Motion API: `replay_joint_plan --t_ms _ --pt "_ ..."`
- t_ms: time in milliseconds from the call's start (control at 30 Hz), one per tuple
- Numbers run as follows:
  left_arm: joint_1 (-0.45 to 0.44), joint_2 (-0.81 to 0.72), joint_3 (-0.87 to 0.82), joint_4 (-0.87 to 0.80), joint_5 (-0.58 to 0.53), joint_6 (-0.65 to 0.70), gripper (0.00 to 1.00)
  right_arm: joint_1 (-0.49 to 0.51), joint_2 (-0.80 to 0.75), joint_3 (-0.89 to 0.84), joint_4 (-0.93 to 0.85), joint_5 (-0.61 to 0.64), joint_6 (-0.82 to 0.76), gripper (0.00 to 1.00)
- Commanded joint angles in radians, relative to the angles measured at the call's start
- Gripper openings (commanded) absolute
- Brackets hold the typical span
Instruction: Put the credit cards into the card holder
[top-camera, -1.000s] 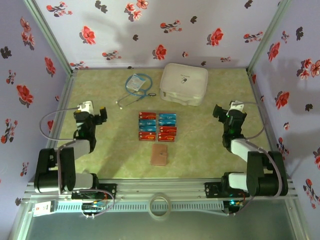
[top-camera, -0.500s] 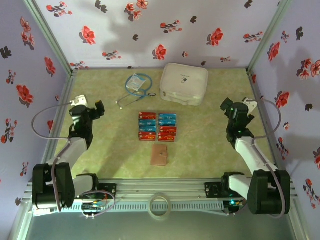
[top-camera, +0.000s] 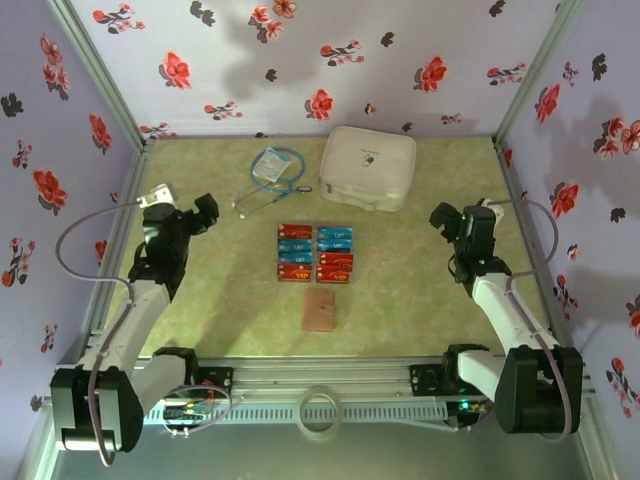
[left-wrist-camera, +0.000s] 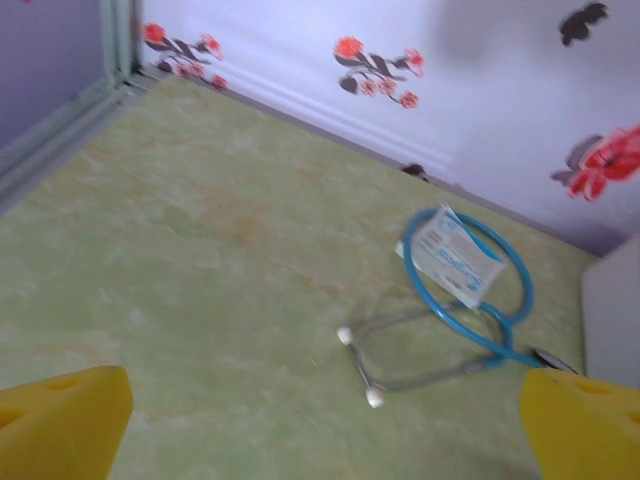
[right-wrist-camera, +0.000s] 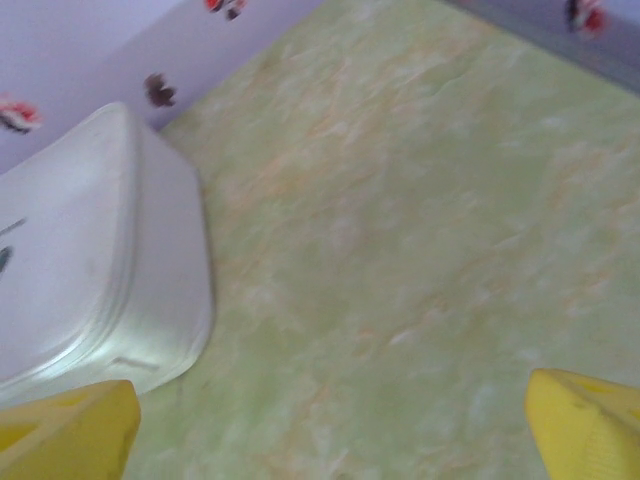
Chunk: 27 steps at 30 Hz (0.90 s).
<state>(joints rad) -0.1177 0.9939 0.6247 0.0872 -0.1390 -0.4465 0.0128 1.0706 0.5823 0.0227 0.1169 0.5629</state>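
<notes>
The task looks to be at its opening step: no card has been lifted, and both arms are poised out at the sides of the counter (top-camera: 220, 290).

The left arm (top-camera: 140, 300) reaches toward the far left. Its jaws are spread wide and empty, and its yellow fingertips (left-wrist-camera: 60, 425) frame bare green marbled surface. Just beyond them lies a stethoscope (left-wrist-camera: 470, 330) of thin blue tubing with metal ear pieces, and a small printed packet (left-wrist-camera: 455, 258) rests on its loop.

The credit cards (top-camera: 295, 245) lie in the middle of the counter in two tidy columns side by side. They are red and blue, thin, stiff-looking rectangles lying flat on the surface. Just near of them, slightly apart, is the card holder (top-camera: 321, 310), a small flat tan-brown rectangle that seems to lie shut, tan side up.

Far and to the right sits a white zip case (top-camera: 367, 168), soft-cornered and smooth, and well clear of the cards.

The right arm (top-camera: 505, 300) is at the right side, its jaws likewise wide apart and holding nothing.

The next move probably calls for one arm to come in over the cards while the other goes to the holder. The holder would need opening and steadying. The cards give little edge to pinch, so a fingertip would have to catch a card's edge or slide the card first.
</notes>
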Motion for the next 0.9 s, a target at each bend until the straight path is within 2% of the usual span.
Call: replay_joint_plan --t_ms 0,133,400,700,867 --pt "-0.045 -0.037 0.02 -0.078 0.032 -0.021 1.0 -0.004 -0.016 0.014 -0.003 -0.169 0.036 0.99" --pt "-0.107 -0.054 0.011 -0.11 0.031 -0.029 1.0 0.015 -0.015 0.003 0.008 -0.203 0.057 0.99" --pt "-0.21 -0.042 -0.024 -0.117 0.029 -0.071 1.0 0.102 0.021 0.007 -0.013 -0.176 0.041 0.99" --pt "-0.287 -0.013 -0.1 -0.098 -0.015 -0.125 1.0 0.215 0.069 0.002 -0.047 -0.163 0.033 0.99" --pt "-0.315 0.005 -0.127 -0.083 -0.04 -0.156 1.0 0.286 0.091 0.006 -0.07 -0.112 0.029 0.99"
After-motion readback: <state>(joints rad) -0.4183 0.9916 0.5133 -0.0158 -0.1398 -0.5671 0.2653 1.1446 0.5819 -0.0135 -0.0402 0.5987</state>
